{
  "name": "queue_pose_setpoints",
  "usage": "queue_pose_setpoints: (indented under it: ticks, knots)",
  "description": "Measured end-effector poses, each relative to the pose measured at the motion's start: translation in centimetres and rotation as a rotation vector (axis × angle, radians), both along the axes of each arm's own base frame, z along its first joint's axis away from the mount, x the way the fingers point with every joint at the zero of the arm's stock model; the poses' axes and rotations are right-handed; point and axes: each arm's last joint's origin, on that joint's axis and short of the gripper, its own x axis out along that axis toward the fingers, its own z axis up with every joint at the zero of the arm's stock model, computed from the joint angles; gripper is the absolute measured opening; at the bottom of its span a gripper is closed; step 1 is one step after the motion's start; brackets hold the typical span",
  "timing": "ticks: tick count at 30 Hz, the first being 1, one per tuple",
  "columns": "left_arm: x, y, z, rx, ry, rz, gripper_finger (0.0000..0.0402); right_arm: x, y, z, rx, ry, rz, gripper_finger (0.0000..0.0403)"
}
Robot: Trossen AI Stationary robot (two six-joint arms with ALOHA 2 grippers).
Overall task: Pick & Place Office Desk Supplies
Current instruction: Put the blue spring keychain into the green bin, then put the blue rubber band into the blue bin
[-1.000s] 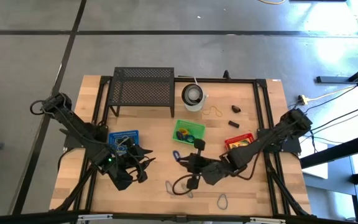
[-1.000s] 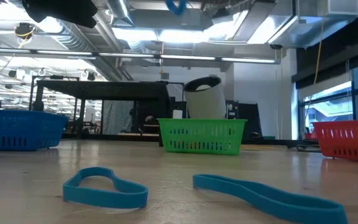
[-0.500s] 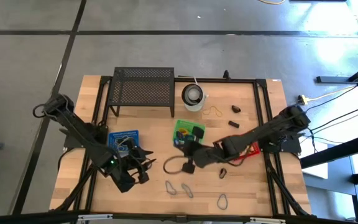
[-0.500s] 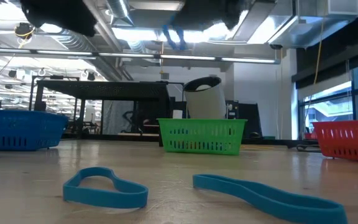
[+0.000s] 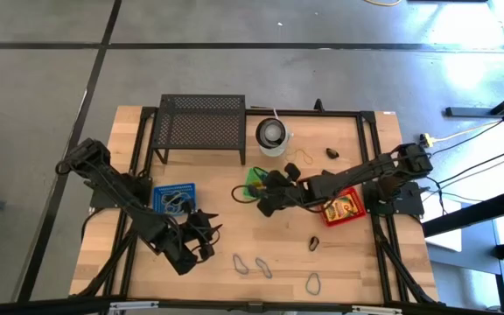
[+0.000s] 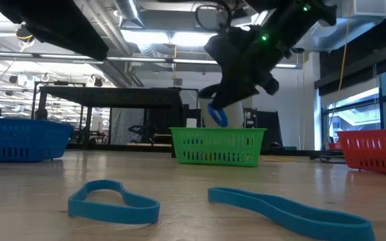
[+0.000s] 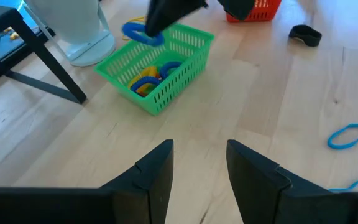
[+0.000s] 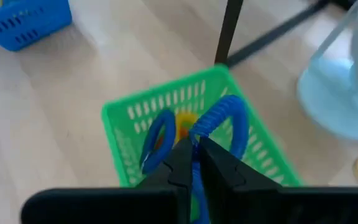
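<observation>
Carrying a blue loop (image 8: 225, 121), the right gripper (image 8: 194, 155) had swung from mid-table to just above the green basket (image 7: 157, 65), jaws clamped on it. Below it, a few loops already lay inside; several more (image 5: 252, 264) remained on the table in front of it, near the idle left gripper (image 7: 197, 168), whose fingers stood apart.

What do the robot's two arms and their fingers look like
Both arms are dark, nearly black, jointed links with black cables looping alongside. The left gripper ends in two flat, angular black fingers. The right gripper has two narrow black fingers tapering to points, and a small green light glows on the right arm near the wrist.
</observation>
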Motion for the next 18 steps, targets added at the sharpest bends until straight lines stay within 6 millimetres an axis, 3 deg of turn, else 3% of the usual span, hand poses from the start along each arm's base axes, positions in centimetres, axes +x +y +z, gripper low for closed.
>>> queue_pose_setpoints:
  ticks: [8,18]
  knots:
    - [0.40,0.35,0.04,-0.009,-0.010,0.018,0.0143,-0.19,0.04,-0.45,0.111,-0.014,-0.029,0.0049]
    - [0.73,0.06,0.27,-0.050,-0.053,0.018,0.0143,-0.20,0.01,-0.44,0.107,-0.019,-0.041,0.0121]
